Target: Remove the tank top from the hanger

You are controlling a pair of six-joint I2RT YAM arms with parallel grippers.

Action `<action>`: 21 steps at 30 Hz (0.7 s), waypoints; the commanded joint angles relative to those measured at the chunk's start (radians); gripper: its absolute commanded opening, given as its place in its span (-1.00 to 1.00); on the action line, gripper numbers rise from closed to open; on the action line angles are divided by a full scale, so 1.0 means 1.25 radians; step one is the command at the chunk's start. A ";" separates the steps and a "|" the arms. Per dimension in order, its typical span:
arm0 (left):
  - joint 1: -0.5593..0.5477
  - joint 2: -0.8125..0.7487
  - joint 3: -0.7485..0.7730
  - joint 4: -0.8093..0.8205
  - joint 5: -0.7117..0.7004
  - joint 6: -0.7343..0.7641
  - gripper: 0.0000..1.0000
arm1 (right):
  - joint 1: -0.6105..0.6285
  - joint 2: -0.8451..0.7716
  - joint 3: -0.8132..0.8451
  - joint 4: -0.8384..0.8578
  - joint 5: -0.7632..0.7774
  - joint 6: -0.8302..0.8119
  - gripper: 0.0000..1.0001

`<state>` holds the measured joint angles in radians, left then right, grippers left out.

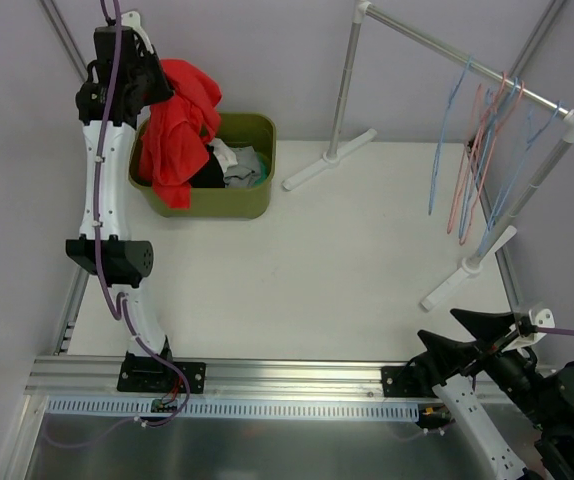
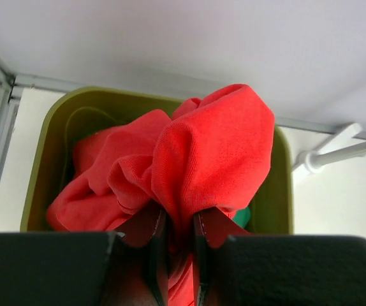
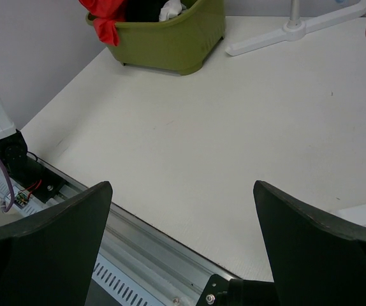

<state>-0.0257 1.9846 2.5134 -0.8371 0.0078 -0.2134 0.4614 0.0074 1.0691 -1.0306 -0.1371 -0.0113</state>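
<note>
The red tank top (image 1: 182,120) is bunched up and hangs from my left gripper (image 1: 157,88) over the green bin (image 1: 257,190) at the back left. In the left wrist view the jaws of the left gripper (image 2: 178,220) are shut on a fold of the tank top (image 2: 208,146), which drapes down into the bin (image 2: 49,127). Several bare blue and pink hangers (image 1: 477,150) hang from the rail at the right; no cloth is on them. My right gripper (image 1: 437,324) is raised at the near right, open and holding nothing (image 3: 183,185).
The bin (image 3: 170,44) also holds black, white and grey clothes (image 1: 232,165). A white clothes rack (image 1: 437,45) crosses the back right, with feet on the table (image 1: 327,160) (image 1: 467,270). A metal rail (image 1: 297,375) runs along the near edge.
</note>
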 commanded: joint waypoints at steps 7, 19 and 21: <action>-0.004 -0.214 0.098 0.114 0.058 -0.062 -1.00 | 0.003 -0.078 -0.034 0.039 -0.012 -0.028 0.99; -0.003 -0.152 0.082 0.202 0.008 -0.038 -1.00 | 0.001 -0.100 -0.085 0.040 -0.036 0.007 0.99; -0.003 -0.121 0.066 0.205 0.012 -0.026 -1.00 | 0.001 -0.104 -0.093 0.040 -0.038 0.007 0.99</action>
<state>-0.0265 1.7573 2.6221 -0.6441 0.0406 -0.2718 0.4614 0.0074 0.9646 -1.0225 -0.1581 -0.0116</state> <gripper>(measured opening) 0.105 0.993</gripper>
